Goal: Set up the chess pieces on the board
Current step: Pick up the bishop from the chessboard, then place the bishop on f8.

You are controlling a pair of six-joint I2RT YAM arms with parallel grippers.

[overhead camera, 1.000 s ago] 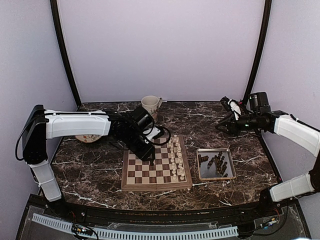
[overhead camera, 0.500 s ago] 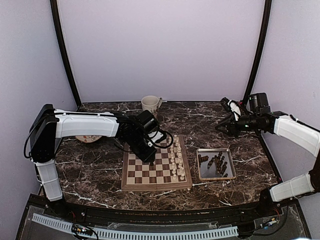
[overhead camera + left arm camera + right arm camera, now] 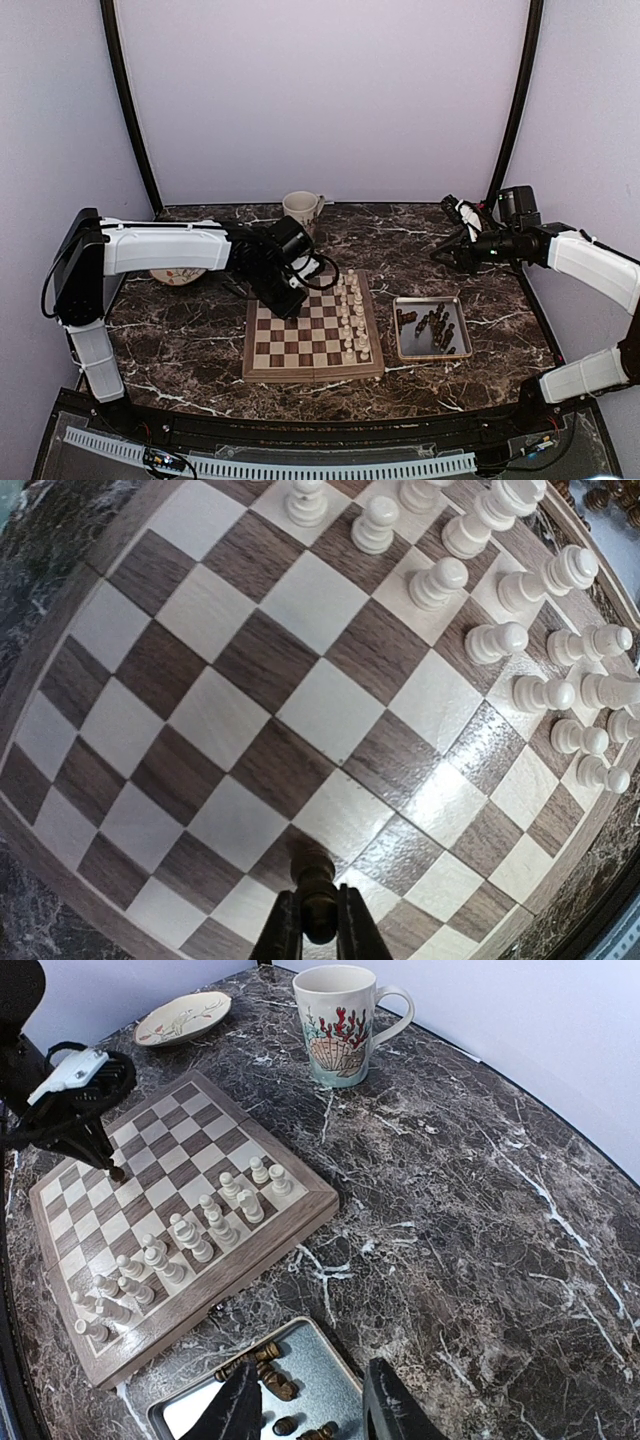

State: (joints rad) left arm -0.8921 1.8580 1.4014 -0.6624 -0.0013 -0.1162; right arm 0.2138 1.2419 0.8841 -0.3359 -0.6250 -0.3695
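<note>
Left hand (image 3: 319, 922) clamped on 1 dark chess piece (image 3: 313, 872) over board (image 3: 250, 660); right hand (image 3: 305, 1400) part-open, empty, beside board.

left arm (image 3: 160, 250) & right arm (image 3: 590, 262): white shells, black joints + bases. black cable (image 3: 322, 272) looped at L wrist. left gripper (image 3: 112, 1168) black w/ white top plate. right gripper (image 3: 312, 1367) fingers (image 3: 238, 1410) black, tapered.
</note>
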